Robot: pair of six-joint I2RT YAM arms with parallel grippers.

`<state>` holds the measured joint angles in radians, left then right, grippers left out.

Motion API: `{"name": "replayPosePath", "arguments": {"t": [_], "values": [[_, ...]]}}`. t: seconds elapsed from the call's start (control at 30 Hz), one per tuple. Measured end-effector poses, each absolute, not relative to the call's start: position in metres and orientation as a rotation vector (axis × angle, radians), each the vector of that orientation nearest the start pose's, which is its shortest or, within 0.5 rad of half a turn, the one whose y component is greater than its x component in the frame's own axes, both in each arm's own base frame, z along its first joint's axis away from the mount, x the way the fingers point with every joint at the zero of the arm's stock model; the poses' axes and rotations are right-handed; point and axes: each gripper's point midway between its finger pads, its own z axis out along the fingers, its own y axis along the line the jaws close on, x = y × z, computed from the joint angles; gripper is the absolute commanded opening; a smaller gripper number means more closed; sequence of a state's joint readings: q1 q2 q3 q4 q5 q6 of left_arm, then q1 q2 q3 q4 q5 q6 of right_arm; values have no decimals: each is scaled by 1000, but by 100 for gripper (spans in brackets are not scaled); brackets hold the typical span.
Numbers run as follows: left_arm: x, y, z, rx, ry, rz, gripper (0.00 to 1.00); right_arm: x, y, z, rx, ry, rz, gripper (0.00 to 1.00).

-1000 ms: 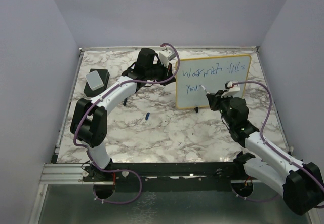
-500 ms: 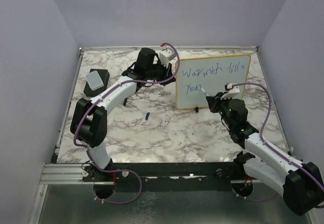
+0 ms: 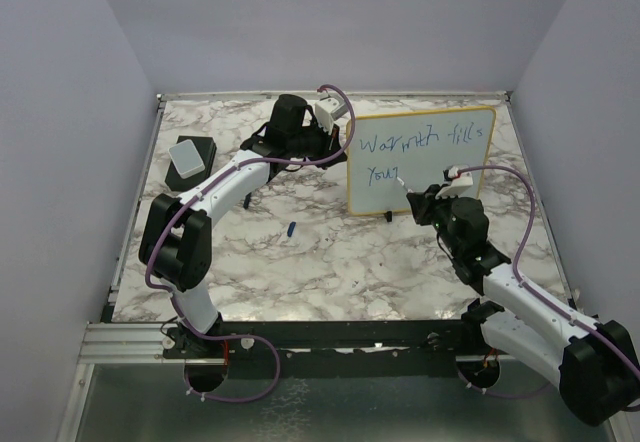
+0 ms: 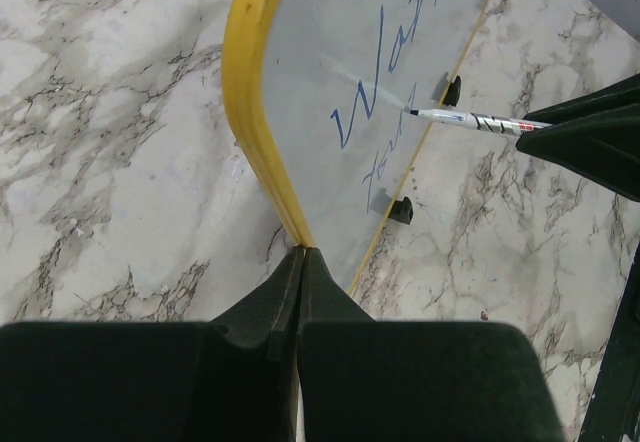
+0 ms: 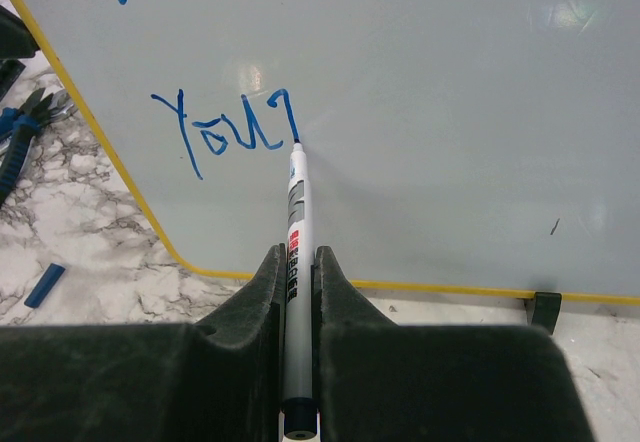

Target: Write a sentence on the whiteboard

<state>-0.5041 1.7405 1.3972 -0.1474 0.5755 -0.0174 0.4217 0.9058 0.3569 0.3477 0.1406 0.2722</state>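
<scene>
Marble table [image 3: 300,262], and the whiteboard [image 3: 435,160] stands upright at the back right with its yellow frame and two black feet. The sentence [image 3: 395,145] is in wobbly blue: "Warmth fills", with "your" underneath. The right gripper [image 5: 296,252] is clamped on a marker [image 5: 297,177], tip touching the board right after "your". The left gripper [image 4: 300,252] is fully closed, tips against the frame's edge.

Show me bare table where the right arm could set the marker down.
Widest bare marble: near-centre, between the blue cap, the whiteboard and the arm bases. Smaller strip right of the board. Crowded: far left, by the eraser and left arm.
</scene>
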Motion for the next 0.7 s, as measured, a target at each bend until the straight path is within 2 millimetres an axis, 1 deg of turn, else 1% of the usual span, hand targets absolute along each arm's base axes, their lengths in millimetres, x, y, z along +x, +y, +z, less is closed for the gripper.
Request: {"name": "replayPosePath", "arguments": {"t": [0.7], "values": [[382, -321, 206, 855, 1923, -911, 0, 316, 124, 167, -29, 1763, 363, 1]]}}
